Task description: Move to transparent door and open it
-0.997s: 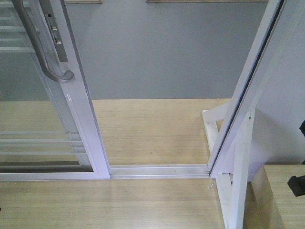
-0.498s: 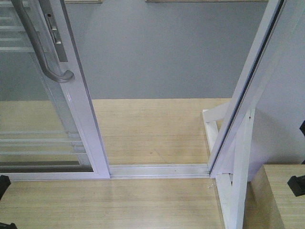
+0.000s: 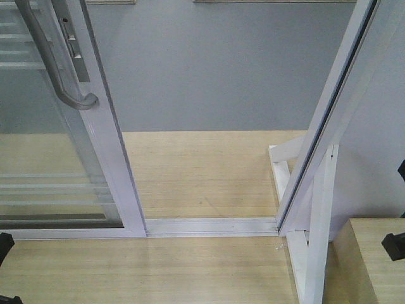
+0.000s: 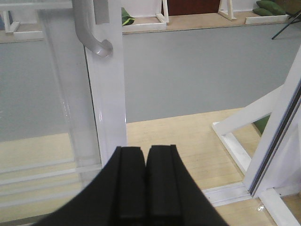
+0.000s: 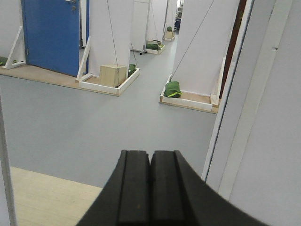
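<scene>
Glass of the transparent door [image 3: 50, 139] fills the left edge, slid aside to leave the doorway clear above the floor track [image 3: 209, 226]. Left gripper [image 4: 146, 183] and right gripper [image 5: 150, 188] are pressed together, empty, apart from the handle [image 3: 47, 57].

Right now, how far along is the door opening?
Done, it seems: the door stands slid left, with a wide gap to the right frame and bare track between. In hand: nothing; the left end effector and right end effector are shut, touching nothing, the handle untouched. Left: little, perhaps sliding it wider.
</scene>
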Available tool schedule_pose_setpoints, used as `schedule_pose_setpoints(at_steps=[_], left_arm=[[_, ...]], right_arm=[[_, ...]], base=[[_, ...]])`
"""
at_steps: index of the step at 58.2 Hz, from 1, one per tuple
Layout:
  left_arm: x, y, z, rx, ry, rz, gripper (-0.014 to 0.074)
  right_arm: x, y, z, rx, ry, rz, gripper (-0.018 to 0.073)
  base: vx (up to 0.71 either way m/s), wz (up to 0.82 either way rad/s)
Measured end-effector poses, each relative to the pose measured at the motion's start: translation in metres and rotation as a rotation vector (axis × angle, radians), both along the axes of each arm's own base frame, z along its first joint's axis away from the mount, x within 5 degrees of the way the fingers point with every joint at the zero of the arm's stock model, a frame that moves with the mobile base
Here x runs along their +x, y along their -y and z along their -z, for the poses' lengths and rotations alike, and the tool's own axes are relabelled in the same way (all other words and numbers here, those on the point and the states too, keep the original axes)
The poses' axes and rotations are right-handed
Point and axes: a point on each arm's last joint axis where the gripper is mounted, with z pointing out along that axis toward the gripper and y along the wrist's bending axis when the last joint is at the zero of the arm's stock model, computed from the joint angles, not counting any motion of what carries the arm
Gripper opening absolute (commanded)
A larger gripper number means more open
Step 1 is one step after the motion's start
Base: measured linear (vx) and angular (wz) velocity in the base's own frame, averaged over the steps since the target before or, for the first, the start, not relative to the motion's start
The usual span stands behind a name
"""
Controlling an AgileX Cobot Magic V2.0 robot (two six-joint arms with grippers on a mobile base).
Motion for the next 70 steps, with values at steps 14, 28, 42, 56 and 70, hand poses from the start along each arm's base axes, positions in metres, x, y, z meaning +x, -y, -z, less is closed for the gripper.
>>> schedule_pose_setpoints(at_steps=[14,28,42,56,70], left_arm=[[0.0,0.0,0.0,0.0,-0.001,0.0,-0.0006],[0.0,0.0,0.0,0.0,-0.001,0.0,-0.0006],[0.0,0.0,0.0,0.0,-0.002,0.001,-0.0006],[0.0,0.0,0.001,0.001,-0.007,0.002,-0.0006],[0.0,0.0,0.001,0.001,-0.007,0.002,-0.0006]], right_arm=[[-0.004,0.0,-0.001,0.189,-0.027,-0.003,-0.0009],[-0.02,0.002,0.028,0.026,0.119,-0.027,-0.0009],[-0.026,0.004,0.057,0.049,0.046,-0.026,-0.0009],[-0.026,0.003,0.062,0.037,-0.002,-0.025,-0.0009],[-0.026,0.003,0.062,0.035,-0.003,-0.026,-0.0009]], base=[[0.0,0.0],[0.0,0.0],[0.0,0.0],[0.0,0.0],[0.0,0.0]])
